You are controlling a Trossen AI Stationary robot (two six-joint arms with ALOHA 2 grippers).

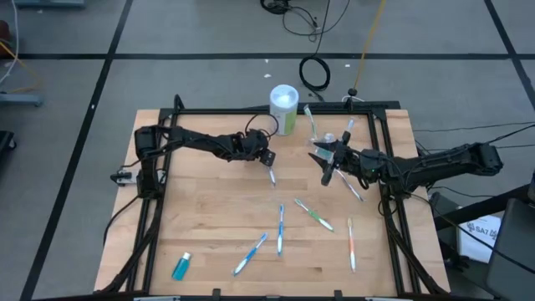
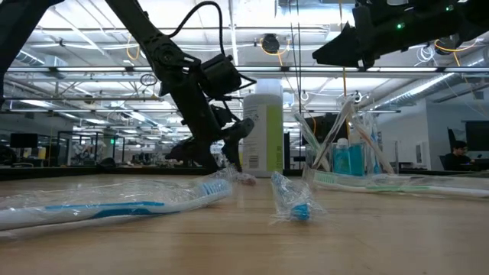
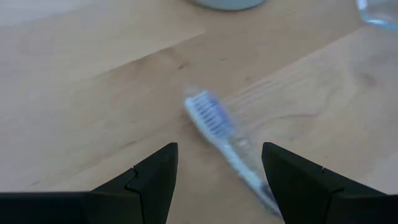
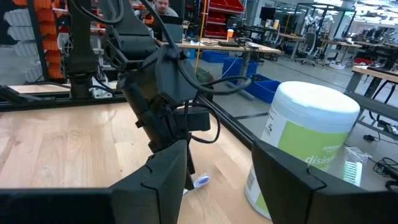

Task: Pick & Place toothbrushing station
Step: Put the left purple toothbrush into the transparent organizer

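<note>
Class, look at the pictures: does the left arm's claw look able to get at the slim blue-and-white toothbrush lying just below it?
Probably yes: the left claw is open right above the toothbrush, with only bare wooden table around it.

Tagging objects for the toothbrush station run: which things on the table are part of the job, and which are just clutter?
Job items:
- small clear plastic cup holding toothbrushes
- wrapped blue-bristled toothbrush under the open left claw
- slim loose toothbrushes: blue, green, orange
- small teal-blue white-capped tube

Lying about:
- white-and-green wipes canister
- black coiled cable on the floor
</note>
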